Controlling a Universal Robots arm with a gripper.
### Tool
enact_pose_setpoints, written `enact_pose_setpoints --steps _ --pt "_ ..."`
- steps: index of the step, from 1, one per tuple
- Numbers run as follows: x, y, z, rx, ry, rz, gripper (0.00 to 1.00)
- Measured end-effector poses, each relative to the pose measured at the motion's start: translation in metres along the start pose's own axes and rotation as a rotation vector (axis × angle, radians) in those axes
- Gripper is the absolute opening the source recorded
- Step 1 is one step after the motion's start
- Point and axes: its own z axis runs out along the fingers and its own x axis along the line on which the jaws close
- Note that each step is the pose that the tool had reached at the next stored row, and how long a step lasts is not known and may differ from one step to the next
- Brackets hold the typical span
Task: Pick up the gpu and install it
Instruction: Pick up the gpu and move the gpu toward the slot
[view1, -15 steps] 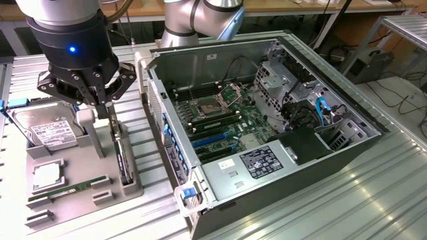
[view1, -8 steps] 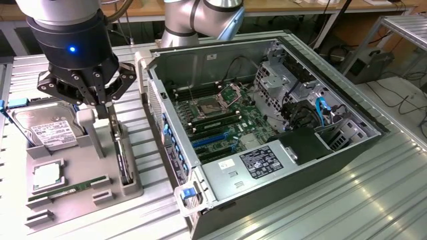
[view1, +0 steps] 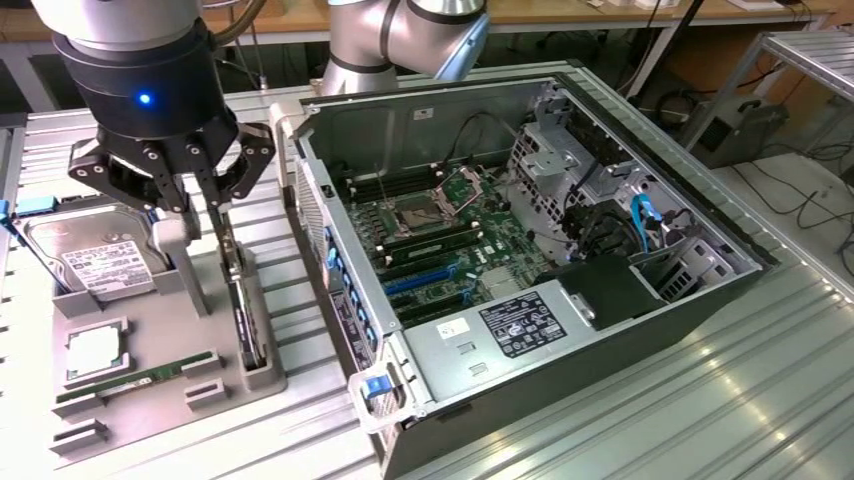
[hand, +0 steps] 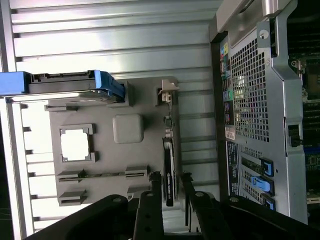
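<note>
Ribbed metal table (view1: 694, 400), wooden bench (view1: 587, 14) behind, cables (view1: 814, 205) on floor.

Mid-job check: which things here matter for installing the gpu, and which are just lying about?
For the job:
gpu, on edge in the grey tray
gripper, jaws open either side of the gpu
open computer case with its motherboard

Just lying about, on the same tray:
hard drive
processor
memory stick
</note>
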Motion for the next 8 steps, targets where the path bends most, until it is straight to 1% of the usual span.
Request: enact_pose_setpoints --steps 1,2,3,8 --pt "0.000 0.0000 0.0004 0.0001 0.0001 0.000 0.30" --pt "0.000 0.0000 0.0034 -0.0002 -0.0001 0.000 0.36" --pt "-0.001 -0.0002 0.0070 0.0000 0.0000 0.000 0.36" --pt "-0.002 -0.0019 0.0170 -0.0001 0.0000 0.000 0.36"
